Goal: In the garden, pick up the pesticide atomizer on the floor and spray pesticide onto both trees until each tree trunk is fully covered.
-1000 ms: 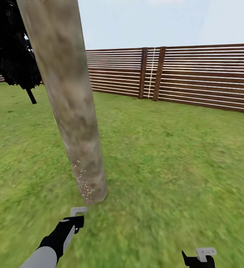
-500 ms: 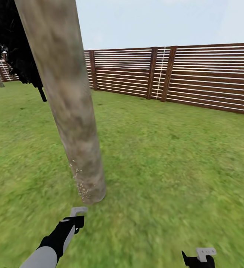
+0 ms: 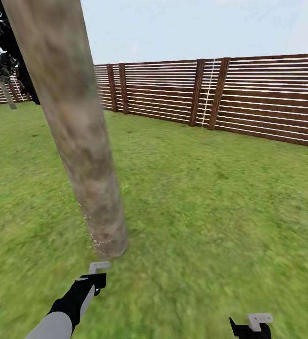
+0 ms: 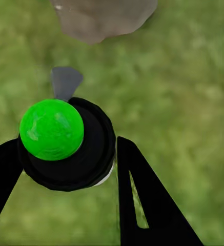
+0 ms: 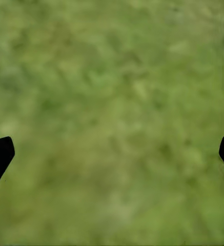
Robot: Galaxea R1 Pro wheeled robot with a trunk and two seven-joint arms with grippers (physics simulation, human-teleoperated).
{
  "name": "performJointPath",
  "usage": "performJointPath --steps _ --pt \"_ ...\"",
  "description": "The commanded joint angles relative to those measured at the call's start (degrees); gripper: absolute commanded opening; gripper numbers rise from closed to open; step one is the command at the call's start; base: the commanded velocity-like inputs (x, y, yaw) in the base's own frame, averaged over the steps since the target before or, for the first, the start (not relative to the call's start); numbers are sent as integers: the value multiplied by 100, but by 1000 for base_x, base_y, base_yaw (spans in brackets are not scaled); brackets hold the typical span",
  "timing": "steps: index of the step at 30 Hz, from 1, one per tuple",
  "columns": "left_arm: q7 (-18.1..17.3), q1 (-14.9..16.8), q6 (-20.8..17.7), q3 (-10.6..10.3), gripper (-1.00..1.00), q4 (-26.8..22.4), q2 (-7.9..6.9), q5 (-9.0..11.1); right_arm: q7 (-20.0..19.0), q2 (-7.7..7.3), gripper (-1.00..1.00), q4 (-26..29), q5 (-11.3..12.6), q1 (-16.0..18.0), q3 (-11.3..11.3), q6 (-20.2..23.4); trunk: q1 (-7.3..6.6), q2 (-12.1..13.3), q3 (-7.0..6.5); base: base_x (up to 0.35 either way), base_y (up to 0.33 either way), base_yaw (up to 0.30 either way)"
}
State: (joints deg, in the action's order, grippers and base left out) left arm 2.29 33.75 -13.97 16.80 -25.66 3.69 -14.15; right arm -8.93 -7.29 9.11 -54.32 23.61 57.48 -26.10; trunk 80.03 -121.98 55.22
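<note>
Green lawn (image 3: 210, 212) stretches under everything, hemmed by a brown slat fence (image 3: 266, 99) along its far edge. Starting at the left pincer (image 4: 65, 159): its dark fingers (image 4: 142, 195) are clamped around the pesticide atomizer (image 4: 65, 141), a black round body topped with a bright green knob, with a grey nozzle tab jutting toward the tree. From the head view the left pincer (image 3: 96, 275) hangs low, just short of the trunk's foot. The right pincer (image 5: 112, 148) stands spread wide with nothing between its tips but grass; it sits low at the near right (image 3: 253, 327).

Just beyond the nozzle rises the tree trunk (image 3: 78, 136), a thick, smooth, mottled grey-beige column, leaning slightly as seen from here. A few white specks of pesticide (image 3: 96, 240) dust only its base; higher up the bark looks bare. I'd judge the spraying barely started on this trunk. To do it well, keep the nozzle squarely aimed at the bark and sweep upward, then work round the sides. A second tree (image 3: 5, 66) stands well apart by the far left fence.
</note>
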Motion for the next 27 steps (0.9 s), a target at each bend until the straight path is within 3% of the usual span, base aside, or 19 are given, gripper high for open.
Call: performJointPath --steps 1,4,23,27 --pt "-1 0 0 0 -100 0 0 0 -1 0 100 0 0 2 0 0 0 0 0 0 -275 0" --pt "-1 0 0 2 -100 0 0 0 -3 0 100 -5 0 0 0 0 0 0 0 0 -275 13" --pt "7 0 10 17 -100 -34 -10 -2 -4 0 100 -6 -2 2 -2 0 0 0 0 0 -274 271" --pt "7 0 25 4 -100 -87 -11 -6 2 -1 100 -1 -18 -4 -7 0 0 0 0 0 -165 48"
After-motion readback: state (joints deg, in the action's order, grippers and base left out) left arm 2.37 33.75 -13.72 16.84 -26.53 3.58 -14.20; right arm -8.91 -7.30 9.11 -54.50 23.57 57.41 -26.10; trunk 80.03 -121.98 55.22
